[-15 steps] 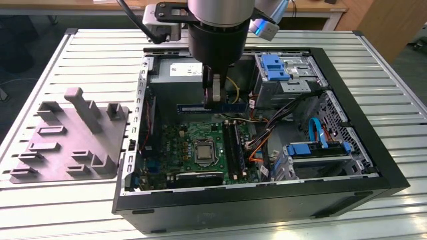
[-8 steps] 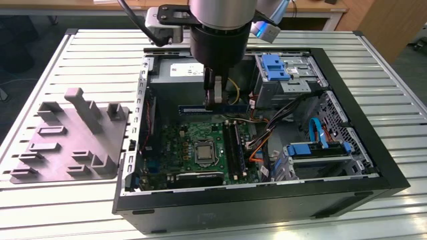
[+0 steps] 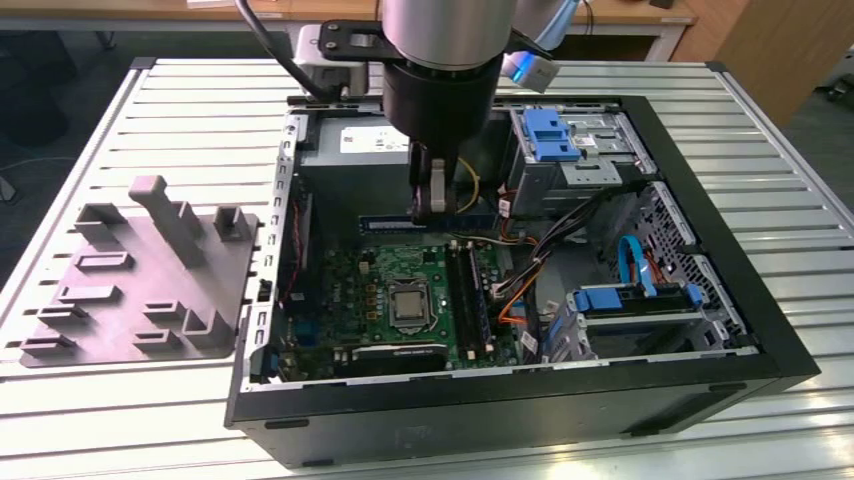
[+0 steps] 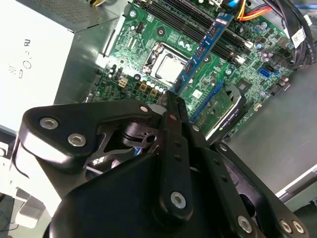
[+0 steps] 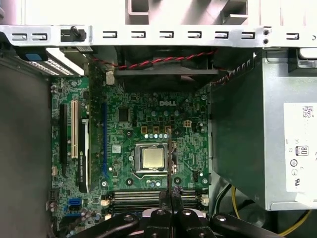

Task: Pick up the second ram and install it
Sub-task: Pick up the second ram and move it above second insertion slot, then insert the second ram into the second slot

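One stick is all I carry. My gripper (image 3: 427, 208) is clenched on the ram (image 3: 387, 222), pinching its flat faces near the middle of its length (as best I can judge from the exterior view). The ram hangs inside the case (image 3: 534, 385), above the board (image 3: 380, 275) and not yet in any slot. In the second wrist view it (image 4: 203, 49) juts past my fingertips, blue-green with dark chips.

I'd reckon it is light, stiff and thin, and easy to crack or twist. The hold belongs on the bare faces and upper edge, well off the contact edge.

In the exterior view, the processor (image 3: 404, 300) sits at about six o'clock from my fingertips. The slots (image 3: 467, 290) lie at five o'clock, and the ram is turned crosswise to them. The power supply (image 3: 354, 140) is at eleven o'clock. Farthest off, the grey tray (image 3: 147, 280) rests beside the case at nine o'clock.
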`<state>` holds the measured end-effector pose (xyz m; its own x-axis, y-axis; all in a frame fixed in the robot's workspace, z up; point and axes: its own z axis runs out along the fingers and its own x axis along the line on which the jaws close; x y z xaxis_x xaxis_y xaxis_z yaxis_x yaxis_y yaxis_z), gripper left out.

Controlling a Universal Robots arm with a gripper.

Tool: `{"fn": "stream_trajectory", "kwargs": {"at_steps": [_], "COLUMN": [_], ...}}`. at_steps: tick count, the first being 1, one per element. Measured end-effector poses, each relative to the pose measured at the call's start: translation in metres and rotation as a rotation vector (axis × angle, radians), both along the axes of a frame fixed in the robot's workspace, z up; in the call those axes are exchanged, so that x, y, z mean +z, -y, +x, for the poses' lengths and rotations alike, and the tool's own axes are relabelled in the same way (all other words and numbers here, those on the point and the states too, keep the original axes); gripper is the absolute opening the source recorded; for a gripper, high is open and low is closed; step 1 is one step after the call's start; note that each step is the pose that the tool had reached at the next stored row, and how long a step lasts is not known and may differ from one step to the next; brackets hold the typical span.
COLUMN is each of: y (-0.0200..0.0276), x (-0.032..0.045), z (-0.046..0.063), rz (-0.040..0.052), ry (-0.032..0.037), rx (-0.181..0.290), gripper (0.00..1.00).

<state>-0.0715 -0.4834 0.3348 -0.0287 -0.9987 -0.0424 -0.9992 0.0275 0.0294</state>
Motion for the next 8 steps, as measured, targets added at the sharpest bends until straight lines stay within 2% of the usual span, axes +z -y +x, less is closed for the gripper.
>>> {"fn": "stream_trajectory", "kwargs": {"at_steps": [8], "y": [0.0000], "x": [-0.0023], "z": [0.0008], "rz": [-0.0001], "ry": [0.0000], "rx": [0.002], "gripper": [0.11]}}
